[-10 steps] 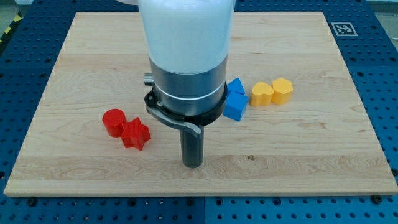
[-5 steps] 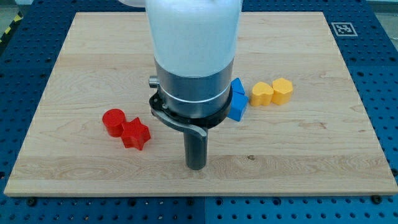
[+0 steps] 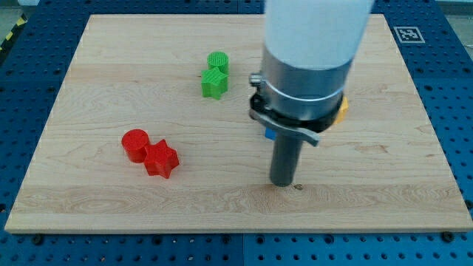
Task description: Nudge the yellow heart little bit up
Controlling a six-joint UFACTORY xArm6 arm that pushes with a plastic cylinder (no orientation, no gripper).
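Observation:
The yellow heart is hidden behind the arm's body. Only a sliver of a yellow block [image 3: 342, 108] shows at the arm's right edge; its shape cannot be made out. My tip [image 3: 283, 182] rests on the board below the arm's body, below where the yellow and blue blocks lie. A small piece of a blue block [image 3: 270, 134] shows just left of the rod, above the tip.
A green cylinder [image 3: 218, 61] and a green star [image 3: 213, 82] touch at the view's upper middle. A red cylinder [image 3: 135, 145] and a red star [image 3: 162, 159] touch at the view's left. The wooden board [image 3: 89, 89] has a fiducial tag [image 3: 407, 34] beyond its top right corner.
The arm and tip moved to the view's right by about 70 pixels. It now covers the yellow and blue blocks and uncovers the green blocks. No block has visibly moved.

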